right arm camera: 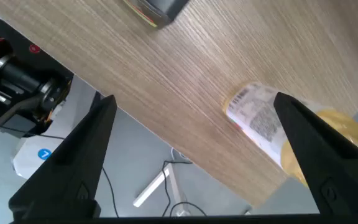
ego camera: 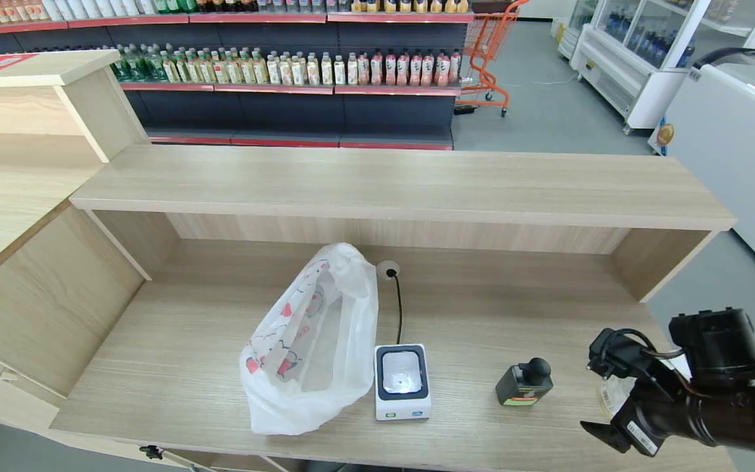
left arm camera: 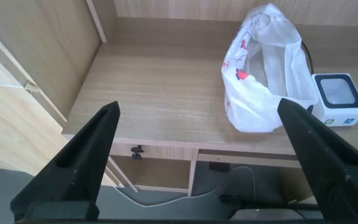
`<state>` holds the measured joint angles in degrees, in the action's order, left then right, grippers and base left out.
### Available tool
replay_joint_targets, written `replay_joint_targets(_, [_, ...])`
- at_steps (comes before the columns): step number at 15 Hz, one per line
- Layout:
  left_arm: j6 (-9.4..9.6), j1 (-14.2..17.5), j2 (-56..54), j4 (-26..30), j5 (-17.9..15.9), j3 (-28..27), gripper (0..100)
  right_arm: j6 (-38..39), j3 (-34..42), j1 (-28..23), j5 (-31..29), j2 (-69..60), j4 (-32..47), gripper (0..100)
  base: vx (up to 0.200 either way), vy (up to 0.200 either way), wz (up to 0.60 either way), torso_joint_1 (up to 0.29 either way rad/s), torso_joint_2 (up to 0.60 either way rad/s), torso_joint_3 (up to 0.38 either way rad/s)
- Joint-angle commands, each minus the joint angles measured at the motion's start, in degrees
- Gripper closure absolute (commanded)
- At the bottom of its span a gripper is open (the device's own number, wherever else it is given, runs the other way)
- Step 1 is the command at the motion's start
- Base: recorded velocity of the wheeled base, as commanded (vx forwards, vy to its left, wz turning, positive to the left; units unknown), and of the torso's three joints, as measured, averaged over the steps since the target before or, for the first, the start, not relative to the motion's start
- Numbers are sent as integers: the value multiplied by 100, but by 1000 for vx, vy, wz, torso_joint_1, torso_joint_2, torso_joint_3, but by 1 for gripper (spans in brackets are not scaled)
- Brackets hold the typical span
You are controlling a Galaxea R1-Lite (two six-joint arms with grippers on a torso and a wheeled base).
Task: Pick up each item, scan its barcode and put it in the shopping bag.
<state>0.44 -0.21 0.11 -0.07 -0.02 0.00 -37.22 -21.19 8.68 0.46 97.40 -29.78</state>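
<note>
A white plastic shopping bag (ego camera: 312, 341) stands open on the wooden counter (ego camera: 174, 367), seen also in the left wrist view (left arm camera: 263, 74). Just right of it lies the white barcode scanner (ego camera: 402, 380) (left arm camera: 337, 99). Further right rests a small dark bottle (ego camera: 525, 383) (right arm camera: 157, 9) with a black cap. A yellow item with a barcode label (right arm camera: 266, 121) (ego camera: 612, 393) lies near the counter's front right edge. My right gripper (right arm camera: 194, 102) hovers open above that edge, close to the yellow item. My left gripper (left arm camera: 197, 109) is open and holds nothing, off the counter's front left.
A raised wooden ledge (ego camera: 390, 187) runs along the back of the counter, with side walls at left and right. The scanner's black cable (ego camera: 398, 308) leads to a hole behind the scanner. Behind are drink shelves (ego camera: 286, 69), an orange cart (ego camera: 492, 46) and freezers (ego camera: 738, 131).
</note>
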Motion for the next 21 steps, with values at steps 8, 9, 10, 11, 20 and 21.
replay_joint_targets(8, [0, 3, -2, -1, -6, 0, 0, -93, -580, 565, 718, 2019, -1408, 0, 0, 0, 0, 0, 0, 0])
replay_joint_targets(9, [0, 3, -2, -1, 2, 0, 0, -93, -703, 609, 736, 2107, -1425, 0, 0, 0, 0, 0, 0, 0])
replay_joint_targets(10, [0, 3, -2, -1, 2, 0, 0, -128, -843, 626, 745, 2222, -1443, 0, 0, 0, 0, 0, 0, 0])
replay_joint_targets(11, [0, 3, -2, -1, 2, 0, 0, -216, -984, 670, 745, 2353, -1566, 0, 0, 0, 0, 0, 0, 0])
replay_joint_targets(20, [0, 3, -2, -1, 2, 0, 0, -251, -1344, 881, 947, 2802, -1900, 100, 0, 0, 0, 0, 0, 0])
replay_joint_targets(21, [0, 3, -2, -1, -6, 0, 0, -242, -1379, 890, 947, 2793, -1900, 100, 0, 0, 0, 0, 0, 0])
